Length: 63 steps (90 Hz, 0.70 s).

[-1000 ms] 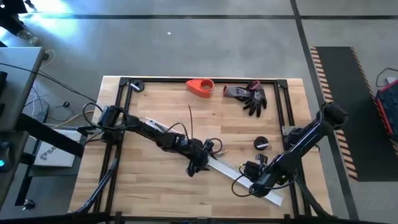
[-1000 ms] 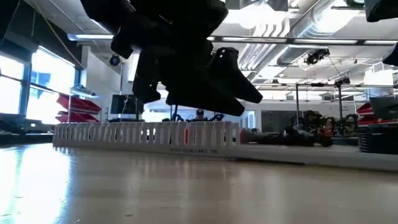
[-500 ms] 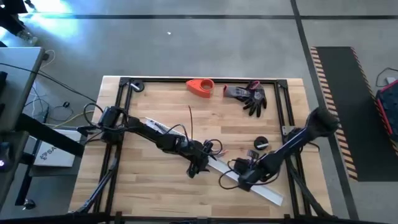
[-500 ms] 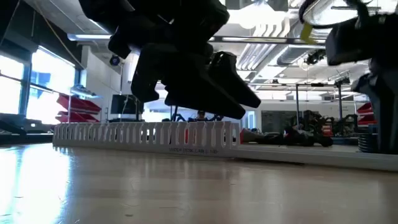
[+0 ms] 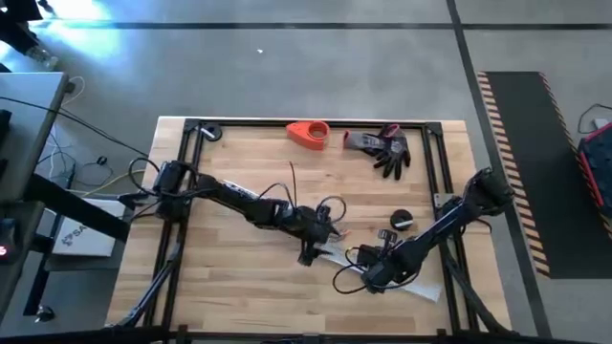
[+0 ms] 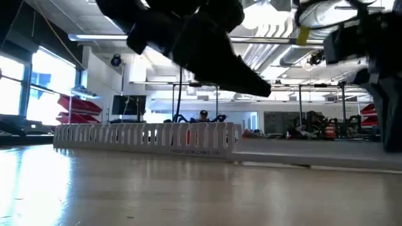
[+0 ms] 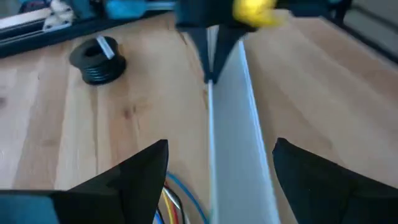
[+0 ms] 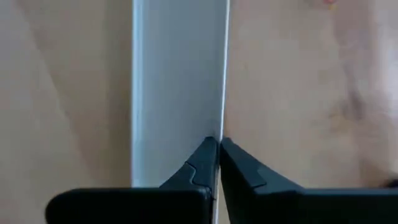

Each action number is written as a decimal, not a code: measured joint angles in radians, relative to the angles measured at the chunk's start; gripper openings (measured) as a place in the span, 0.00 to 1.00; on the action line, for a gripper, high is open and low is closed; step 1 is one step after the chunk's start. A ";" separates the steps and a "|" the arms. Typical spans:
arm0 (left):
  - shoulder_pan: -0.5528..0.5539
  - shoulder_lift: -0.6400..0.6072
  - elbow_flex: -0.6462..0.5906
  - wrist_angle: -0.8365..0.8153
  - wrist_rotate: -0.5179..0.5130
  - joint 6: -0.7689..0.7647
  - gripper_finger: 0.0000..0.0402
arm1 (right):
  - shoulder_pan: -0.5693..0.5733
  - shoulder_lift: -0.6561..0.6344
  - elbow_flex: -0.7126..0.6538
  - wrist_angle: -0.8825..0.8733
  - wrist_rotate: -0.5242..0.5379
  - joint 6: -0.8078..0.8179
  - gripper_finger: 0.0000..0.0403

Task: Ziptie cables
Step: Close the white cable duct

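A: High view: where do the cables [image 5: 328, 212] lie?
B: Bunched mid-tabletop [image 5: 239, 277], right at the left tool [image 5: 308, 250], whose fingers are spread wide; that arm is nearer

A: And the right tool [image 8: 217, 163]?
B: Fingers together, tip at one edge of the flat white strip [image 8: 177, 74]; the strip's long axis runs between both tools

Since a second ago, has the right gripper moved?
Yes. In the high view the right gripper has slid along the flat white strip toward the left gripper, away from the table's right edge. Its jaws are shut.
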 joint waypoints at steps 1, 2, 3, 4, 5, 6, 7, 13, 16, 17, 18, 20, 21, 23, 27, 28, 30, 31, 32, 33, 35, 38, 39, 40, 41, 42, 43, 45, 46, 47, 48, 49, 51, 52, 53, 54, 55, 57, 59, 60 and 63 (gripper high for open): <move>0.004 0.000 0.000 -0.002 0.009 -0.005 0.67 | 0.002 0.000 0.006 -0.009 0.006 0.000 0.00; 0.008 0.000 0.000 -0.006 0.018 -0.011 0.67 | 0.005 0.000 0.011 -0.018 0.012 0.000 0.00; 0.012 0.000 0.000 -0.010 0.027 -0.015 0.67 | 0.007 0.000 0.017 -0.026 0.018 0.000 0.00; 0.016 0.000 0.000 -0.014 0.035 -0.019 0.67 | 0.009 0.000 0.023 -0.034 0.024 0.000 0.00; 0.020 0.000 0.000 -0.018 0.044 -0.023 0.67 | 0.011 0.000 0.029 -0.043 0.030 0.000 0.00; 0.023 0.000 0.000 -0.020 0.052 -0.028 0.67 | 0.014 0.000 0.035 -0.051 0.037 0.000 0.00; 0.026 0.000 0.000 -0.023 0.060 -0.032 0.67 | 0.017 0.000 0.040 -0.059 0.043 0.001 0.00; 0.045 0.000 0.000 -0.039 0.110 -0.057 0.67 | 0.030 0.000 0.074 -0.105 0.083 0.001 0.00; 0.053 0.000 0.000 -0.042 0.142 -0.071 0.67 | 0.036 -0.001 0.085 -0.121 0.100 0.002 0.00; 0.055 0.000 0.000 -0.043 0.152 -0.075 0.67 | 0.038 -0.002 0.088 -0.125 0.105 0.004 0.00; 0.057 0.000 0.000 -0.043 0.162 -0.079 0.67 | 0.041 -0.002 0.090 -0.129 0.110 0.005 0.00; 0.061 0.001 0.000 -0.045 0.184 -0.090 0.67 | 0.044 -0.002 0.095 -0.139 0.118 0.012 0.00; 0.063 0.003 0.000 -0.045 0.196 -0.096 0.67 | 0.046 -0.002 0.097 -0.144 0.122 0.015 0.00; 0.065 0.005 0.000 -0.044 0.217 -0.106 0.67 | 0.049 -0.002 0.100 -0.154 0.132 0.021 0.00; 0.070 0.008 0.000 -0.049 0.256 -0.131 0.67 | 0.053 -0.002 0.106 -0.167 0.148 0.026 0.00; 0.071 0.009 0.000 -0.050 0.265 -0.138 0.67 | 0.054 -0.002 0.108 -0.168 0.152 0.027 0.00; 0.072 0.011 0.000 -0.052 0.279 -0.152 0.67 | 0.057 -0.002 0.108 -0.168 0.159 0.030 0.00; 0.073 0.013 -0.001 -0.050 0.285 -0.158 0.67 | 0.058 -0.002 0.108 -0.169 0.161 0.031 0.00; 0.073 0.016 -0.001 -0.048 0.292 -0.164 0.67 | 0.058 -0.002 0.108 -0.170 0.163 0.033 0.00; 0.074 0.017 -0.001 -0.046 0.299 -0.170 0.67 | 0.059 -0.002 0.108 -0.171 0.165 0.036 0.00; 0.075 0.019 0.000 -0.044 0.311 -0.181 0.67 | 0.061 -0.002 0.108 -0.176 0.171 0.041 0.00; 0.075 0.021 0.000 -0.048 0.325 -0.201 0.67 | 0.063 -0.002 0.108 -0.182 0.182 0.044 0.00; 0.075 0.023 0.000 -0.050 0.327 -0.208 0.67 | 0.064 -0.002 0.108 -0.182 0.185 0.045 0.00; 0.074 0.026 -0.001 -0.050 0.329 -0.214 0.67 | 0.064 -0.002 0.108 -0.182 0.188 0.045 0.00; 0.074 0.027 -0.001 -0.048 0.328 -0.220 0.67 | 0.064 -0.002 0.108 -0.181 0.191 0.045 0.00; 0.074 0.029 0.000 -0.045 0.328 -0.225 0.67 | 0.064 -0.002 0.108 -0.180 0.194 0.045 0.00; 0.074 0.032 0.000 -0.043 0.327 -0.230 0.67 | 0.065 -0.002 0.108 -0.180 0.197 0.046 0.00; 0.074 0.033 0.000 -0.044 0.325 -0.237 0.66 | 0.065 -0.002 0.108 -0.179 0.203 0.046 0.00; 0.074 0.034 0.000 -0.045 0.323 -0.241 0.66 | 0.066 -0.002 0.108 -0.179 0.205 0.047 0.00; 0.074 0.035 0.000 -0.048 0.323 -0.246 0.66 | 0.066 -0.002 0.108 -0.179 0.207 0.047 0.00; 0.074 0.036 -0.001 -0.051 0.323 -0.249 0.66 | 0.066 -0.002 0.108 -0.180 0.207 0.047 0.00; 0.074 0.036 -0.001 -0.052 0.323 -0.251 0.65 | 0.066 -0.002 0.108 -0.180 0.208 0.047 0.00; 0.074 0.036 -0.001 -0.052 0.322 -0.254 0.64 | 0.067 -0.002 0.108 -0.180 0.208 0.047 0.00; 0.074 0.037 -0.001 -0.050 0.321 -0.254 0.64 | 0.067 -0.002 0.108 -0.179 0.208 0.047 0.00; 0.074 0.038 -0.001 -0.048 0.321 -0.254 0.63 | 0.067 -0.002 0.108 -0.179 0.208 0.048 0.00; 0.074 0.038 -0.001 -0.045 0.321 -0.254 0.62 | 0.067 -0.002 0.108 -0.178 0.209 0.048 0.00; 0.074 0.038 -0.001 -0.043 0.321 -0.254 0.61 | 0.067 -0.002 0.108 -0.178 0.209 0.048 0.00; 0.075 0.038 0.000 -0.040 0.321 -0.255 0.59 | 0.067 -0.002 0.108 -0.178 0.211 0.048 0.00; 0.075 0.038 0.000 -0.039 0.321 -0.256 0.57 | 0.067 -0.002 0.108 -0.177 0.212 0.048 0.00; 0.075 0.038 0.000 -0.038 0.321 -0.256 0.56 | 0.067 -0.002 0.108 -0.177 0.213 0.048 0.00; 0.075 0.038 0.000 -0.036 0.320 -0.256 0.52 | 0.069 -0.002 0.108 -0.176 0.215 0.049 0.00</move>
